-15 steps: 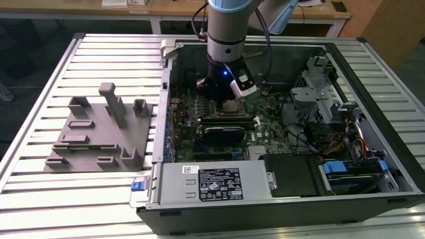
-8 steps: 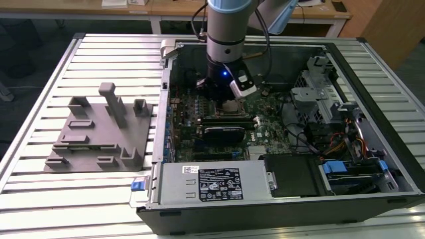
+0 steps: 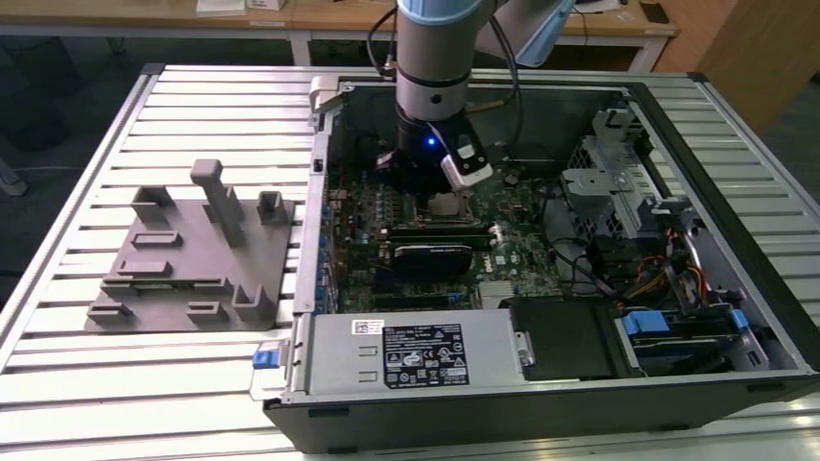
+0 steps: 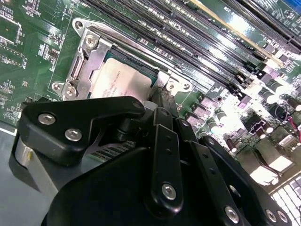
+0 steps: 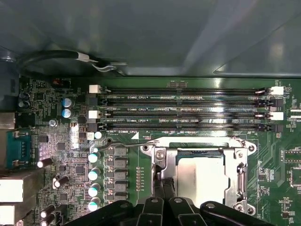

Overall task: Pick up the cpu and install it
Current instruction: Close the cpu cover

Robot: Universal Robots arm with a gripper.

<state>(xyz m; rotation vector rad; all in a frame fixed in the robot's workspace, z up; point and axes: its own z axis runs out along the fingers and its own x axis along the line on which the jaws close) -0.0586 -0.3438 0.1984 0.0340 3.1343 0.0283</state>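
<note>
Tabletop (image 3: 77, 384) carrying two items: the fixture block (image 3: 192, 259) toward the edge at the exterior view's left, and the open computer case (image 3: 513, 408) just beside it, reaching toward the opposite edge. Inside the case, the motherboard (image 3: 372, 206) lies next to the wall facing the fixture block, the power supply (image 3: 410, 351) along the near wall, and the drive cage (image 3: 615, 163) at the exterior view's right. On the motherboard, the cpu (image 5: 203, 176) lies in its socket frame (image 5: 240, 165), with the memory slots (image 5: 178, 108) alongside. The gripper (image 5: 164, 195) hangs over the socket's edge.
</note>
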